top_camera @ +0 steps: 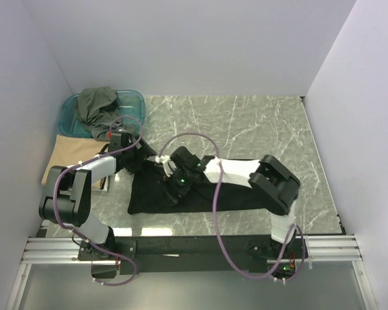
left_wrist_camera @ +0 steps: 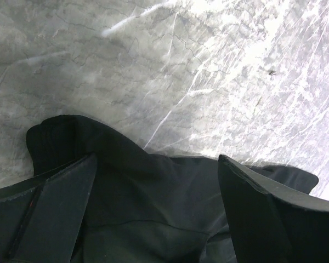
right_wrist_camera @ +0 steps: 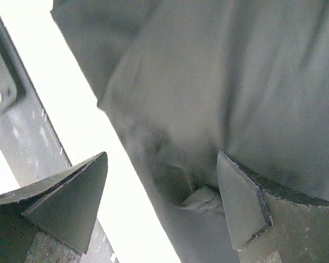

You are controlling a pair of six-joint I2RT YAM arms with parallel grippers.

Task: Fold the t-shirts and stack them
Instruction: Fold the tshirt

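Observation:
The black t-shirt (top_camera: 200, 200) lies spread across the near middle of the marble table (top_camera: 246, 123). My left gripper (top_camera: 139, 161) is at the shirt's far left corner, jaws wide open, with black cloth (left_wrist_camera: 148, 203) lying between the fingers (left_wrist_camera: 60, 203). My right gripper (top_camera: 173, 175) is open over the shirt's left part, close to the left gripper; in the right wrist view it (right_wrist_camera: 162, 156) straddles an edge of the cloth (right_wrist_camera: 219, 71). The tan-beige shirt (top_camera: 68, 155) lies folded flat at the left. The dark grey-olive shirt (top_camera: 96, 102) is bunched in the tub.
The translucent teal tub (top_camera: 68, 110) stands at the back left corner. White walls close in the left, back and right sides. The right arm's forearm (top_camera: 236, 169) lies across the black shirt. A metal rail (top_camera: 181, 248) runs along the near edge.

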